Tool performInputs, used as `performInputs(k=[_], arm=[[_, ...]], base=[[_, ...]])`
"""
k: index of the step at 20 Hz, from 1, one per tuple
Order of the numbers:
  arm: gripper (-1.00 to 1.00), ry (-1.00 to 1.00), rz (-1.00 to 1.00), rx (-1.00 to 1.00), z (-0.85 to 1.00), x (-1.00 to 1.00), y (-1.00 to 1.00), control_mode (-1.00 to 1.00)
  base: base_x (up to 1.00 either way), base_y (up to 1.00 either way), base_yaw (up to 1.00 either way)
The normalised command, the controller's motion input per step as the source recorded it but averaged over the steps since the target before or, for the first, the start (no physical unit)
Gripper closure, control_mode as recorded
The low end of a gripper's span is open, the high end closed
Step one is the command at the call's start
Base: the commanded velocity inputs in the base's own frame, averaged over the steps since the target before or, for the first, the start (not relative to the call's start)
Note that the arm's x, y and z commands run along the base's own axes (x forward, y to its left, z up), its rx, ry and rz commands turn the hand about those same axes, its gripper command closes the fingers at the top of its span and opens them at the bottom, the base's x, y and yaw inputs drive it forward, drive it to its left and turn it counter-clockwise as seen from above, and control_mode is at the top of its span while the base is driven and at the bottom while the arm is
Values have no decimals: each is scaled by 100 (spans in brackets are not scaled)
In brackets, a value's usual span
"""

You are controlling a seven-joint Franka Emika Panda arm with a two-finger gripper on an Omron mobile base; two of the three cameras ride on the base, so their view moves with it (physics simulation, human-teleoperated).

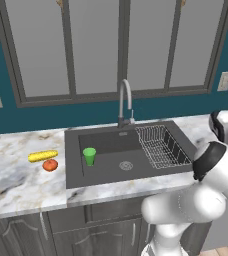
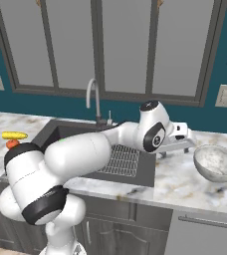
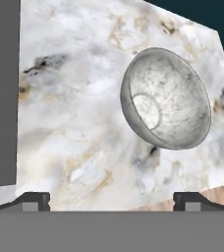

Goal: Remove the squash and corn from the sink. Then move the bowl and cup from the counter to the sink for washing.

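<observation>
Progress: the corn [image 1: 42,156] and the squash [image 1: 50,165] lie side by side on the surface [image 1: 16,180] left of the sink [image 1: 106,162], so the first half looks done.
Cup: the green cup [image 1: 89,155] stands upright inside the sink, left of the drain, so that move looks done too.
Bowl: the speckled bowl [image 2: 218,163] sits upright on the surface right of the sink, well apart from the basin; it is judged the one thing left to move.
Arm: in the right base view it reaches from the lower left across the front of the sink, the wrist bent toward the bowl.
Gripper: the gripper [image 2: 185,142] hangs just beside the bowl on its sink side, not touching it.
Fingers: spread wide and empty; in the hand view the two tips [image 3: 35,199] stand far apart with the bowl ahead of them.
Next: likely a descent onto the bowl's rim.
</observation>
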Motion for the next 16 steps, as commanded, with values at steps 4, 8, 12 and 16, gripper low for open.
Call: performInputs(k=[4,8,12,16], arm=[[-100,0,0,-3,-4,10,-17,-100],[-100,0,0,-1,-9,12,-12,-100],[-100,0,0,0,-11,8,-10,-100],[-100,0,0,0,-9,5,-11,-100]], base=[[0,0,0],[0,0,0],[0,0,0],[0,0,0]])
